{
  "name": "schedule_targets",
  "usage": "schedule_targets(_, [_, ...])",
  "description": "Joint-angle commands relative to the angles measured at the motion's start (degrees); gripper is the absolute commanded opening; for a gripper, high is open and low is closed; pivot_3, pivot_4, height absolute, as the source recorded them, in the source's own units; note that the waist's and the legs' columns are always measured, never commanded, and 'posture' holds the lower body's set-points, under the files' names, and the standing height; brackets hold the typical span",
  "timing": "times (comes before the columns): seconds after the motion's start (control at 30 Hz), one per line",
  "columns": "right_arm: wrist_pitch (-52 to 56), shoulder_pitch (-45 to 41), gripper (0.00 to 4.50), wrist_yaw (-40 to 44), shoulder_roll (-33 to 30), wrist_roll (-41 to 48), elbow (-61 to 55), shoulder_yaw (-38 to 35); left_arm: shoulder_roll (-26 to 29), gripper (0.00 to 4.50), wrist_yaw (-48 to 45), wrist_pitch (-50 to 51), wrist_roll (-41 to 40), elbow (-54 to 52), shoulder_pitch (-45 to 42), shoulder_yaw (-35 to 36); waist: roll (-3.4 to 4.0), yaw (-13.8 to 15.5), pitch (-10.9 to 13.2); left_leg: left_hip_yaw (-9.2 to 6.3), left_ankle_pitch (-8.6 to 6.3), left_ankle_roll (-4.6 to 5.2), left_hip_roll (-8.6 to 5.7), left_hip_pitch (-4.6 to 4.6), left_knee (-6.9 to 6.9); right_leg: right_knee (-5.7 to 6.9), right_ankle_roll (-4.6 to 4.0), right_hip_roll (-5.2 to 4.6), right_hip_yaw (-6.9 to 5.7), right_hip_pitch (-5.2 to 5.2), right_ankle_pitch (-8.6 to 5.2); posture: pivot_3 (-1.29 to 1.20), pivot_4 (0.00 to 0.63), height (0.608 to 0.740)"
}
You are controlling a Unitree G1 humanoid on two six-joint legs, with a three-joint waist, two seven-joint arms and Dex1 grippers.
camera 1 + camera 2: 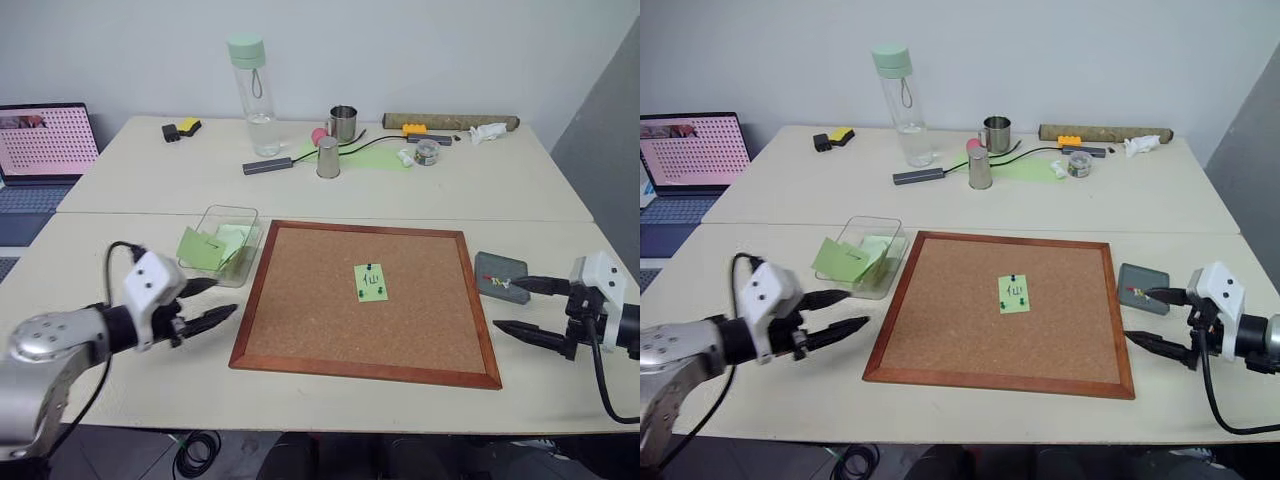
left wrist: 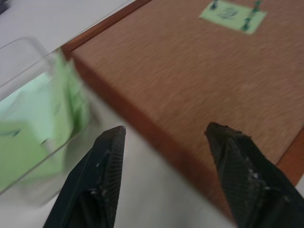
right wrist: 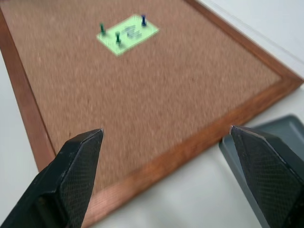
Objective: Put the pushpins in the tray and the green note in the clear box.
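Left gripper [image 1: 208, 303] first: its two black fingers [image 2: 102, 175] stand apart with nothing between them, hovering over the pale tabletop [image 1: 130, 250] just off the left edge of the large wood-framed cork board [image 1: 300, 300]. Right beside it, a touch farther back, sits the transparent plastic box with rounded corners [image 1: 222, 243], and there are pale green paper sheets [image 1: 205, 247] already lying inside.

Over to the right gripper [image 1: 522, 306]: fingers [image 3: 71, 171] spread wide, empty, poised over the table just off the board's right edge. One fingertip reaches over the small flat dark grey square tray [image 1: 500, 272], which lies just beside the frame; something small with red and yellow on it rests in the tray, too tiny to make out.

And out in the middle of the cork: the small light green sticky note [image 1: 370, 282] with its dark handwritten mark, flat on the board, well apart from both grippers. Dark-headed pushpins [image 3: 118, 37] stand upright in it; the right wrist view shows three, one of them bluish, at its edges.

At the back of the table, a tall clear bottle with a mint cap [image 1: 254, 95], two metal cups [image 1: 336, 137] and an open laptop [image 1: 45, 145] off to the left.
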Motion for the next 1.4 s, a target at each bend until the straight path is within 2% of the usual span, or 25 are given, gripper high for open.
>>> schedule_targets(0.03, [1.0,-4.2,4.50,-1.9,1.4,1.8,-3.2,2.5,-2.7,1.95,0.5,-0.2,0.7,-1.9,-3.7,-7.4,0.00,0.0,0.0,-0.01,0.00,0.00,0.00,0.00,0.00,0.02,0.00,0.00,-0.01,0.00,0.00,0.00,0.150,0.740])
schedule_targets(0.2, [2.4,-11.2,4.50,-4.0,4.4,1.7,-3.6,8.5,-7.3,0.97,0.9,-4.0,5.2,3.0,-7.4,-15.4,-0.01,-0.1,0.0,-0.01,0.01,-0.01,0.01,0.00,0.00,0.04,0.00,0.06,0.01,-0.02,0.00,0.00,0.150,0.740])
schedule_targets(0.37, [1.2,-19.6,4.50,-5.4,9.3,-2.7,0.3,17.6,-13.4,0.11,2.2,-8.5,9.3,10.2,-11.3,-21.2,-0.04,-0.1,0.0,-0.02,0.01,-0.01,-0.01,0.01,0.09,0.06,0.00,0.06,0.01,0.00,0.00,0.00,0.150,0.740])
schedule_targets(0.5, [-1.6,-25.5,4.50,-4.4,12.6,-8.0,5.3,25.2,-17.9,0.05,2.8,-12.4,11.9,16.8,-13.2,-24.0,-0.04,-0.1,0.0,-0.04,0.01,-0.01,-0.01,-0.06,0.09,0.03,0.01,0.06,0.00,-0.05,0.00,0.00,0.150,0.740])
schedule_targets(0.67, [-6.3,-34.5,4.50,-4.4,18.8,-14.5,17.3,32.1,-21.2,0.05,4.0,-17.9,17.1,25.3,-14.5,-27.1,-0.05,-0.2,0.0,-0.05,0.02,-0.02,-0.02,-0.02,0.13,0.06,0.00,0.06,-0.01,-0.04,0.00,0.00,0.150,0.740])
schedule_targets(0.83, [-10.8,-40.8,4.50,-5.0,24.3,-19.0,28.2,35.0,-22.0,0.05,4.6,-18.8,18.3,26.8,-13.9,-27.3,0.00,0.0,-0.1,-0.05,0.03,-0.03,-0.05,0.02,0.15,0.11,0.00,0.03,0.00,-0.03,0.00,0.00,0.150,0.740])
schedule_targets(1.07, [-17.9,-45.3,4.50,-5.6,29.7,-23.2,40.9,35.8,-21.8,0.05,5.1,-18.5,18.3,25.4,-12.5,-26.6,0.05,-0.1,-0.2,-0.06,0.03,-0.04,-0.06,0.06,0.16,0.14,0.00,0.03,0.01,-0.02,0.01,0.00,0.150,0.740])
schedule_targets(1.4, [-22.1,-46.0,2.64,-5.0,32.3,-24.2,46.2,34.4,-21.5,0.00,5.8,-17.9,18.2,24.5,-11.7,-26.3,0.07,-0.2,-0.2,-0.06,0.03,-0.04,-0.05,0.07,0.14,0.15,0.00,0.04,0.01,-0.03,0.01,0.00,0.150,0.740])
